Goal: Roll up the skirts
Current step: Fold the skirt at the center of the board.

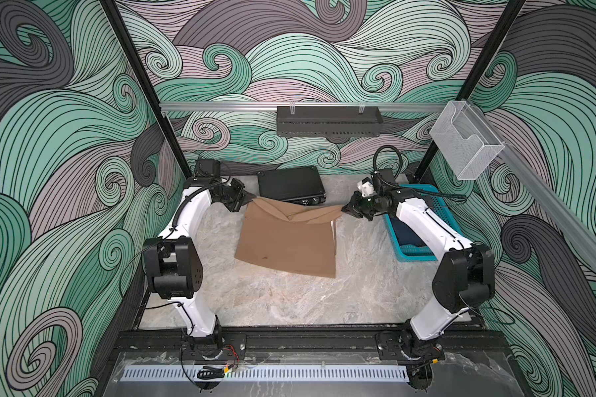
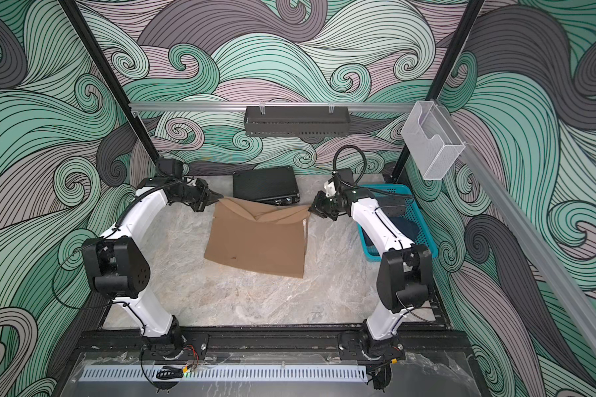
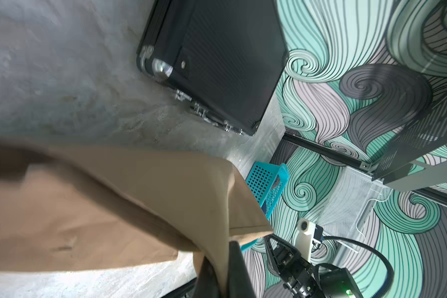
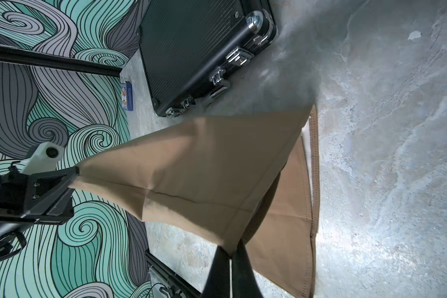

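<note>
A tan-brown skirt (image 1: 286, 240) (image 2: 255, 244) lies mid-table, its far edge lifted and sagging between both grippers. My left gripper (image 1: 252, 198) (image 2: 221, 196) is shut on the far left corner; in the left wrist view the cloth (image 3: 114, 206) runs between its fingers (image 3: 223, 258). At the far right corner my right gripper (image 1: 343, 208) (image 2: 309, 206) is shut on the skirt; the right wrist view shows the cloth (image 4: 217, 167) pinched at the fingertips (image 4: 231, 254). A dark blue skirt (image 1: 406, 233) lies in the basket, partly hidden by the right arm.
A black hard case (image 1: 289, 184) lies at the back of the table, just behind the lifted edge. The teal basket (image 1: 417, 256) stands at the right under the right arm. On the back rail hangs a black shelf (image 1: 327, 120), and on the right rail a white mesh holder (image 1: 465, 144).
</note>
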Robot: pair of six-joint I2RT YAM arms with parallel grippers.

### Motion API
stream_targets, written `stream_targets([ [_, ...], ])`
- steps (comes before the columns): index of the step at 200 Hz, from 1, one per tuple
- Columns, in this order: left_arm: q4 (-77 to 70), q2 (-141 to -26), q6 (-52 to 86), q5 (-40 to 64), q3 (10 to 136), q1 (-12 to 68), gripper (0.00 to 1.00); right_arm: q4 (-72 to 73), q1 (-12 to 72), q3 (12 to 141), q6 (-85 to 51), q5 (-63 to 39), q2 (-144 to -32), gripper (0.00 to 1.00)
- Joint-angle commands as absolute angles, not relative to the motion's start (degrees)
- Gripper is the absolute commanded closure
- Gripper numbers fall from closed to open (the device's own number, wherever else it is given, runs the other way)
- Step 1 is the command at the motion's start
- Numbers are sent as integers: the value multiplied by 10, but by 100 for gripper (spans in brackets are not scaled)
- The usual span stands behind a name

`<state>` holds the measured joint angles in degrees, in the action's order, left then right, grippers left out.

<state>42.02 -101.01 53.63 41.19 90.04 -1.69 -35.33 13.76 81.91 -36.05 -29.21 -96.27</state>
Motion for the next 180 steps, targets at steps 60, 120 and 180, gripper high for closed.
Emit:
stream_targets([
  [60, 413, -871, 490, 417, 673, -20, 100, -357, 137, 690, -343, -391, -867, 100],
  [120, 435, -862, 409, 349, 579, -62, 100, -317, 204, 559, -341, -379, -833, 100],
  [180, 501, -936, 339, 290, 661, -68, 99, -256, 265, 476, -367, -352, -856, 100],
])
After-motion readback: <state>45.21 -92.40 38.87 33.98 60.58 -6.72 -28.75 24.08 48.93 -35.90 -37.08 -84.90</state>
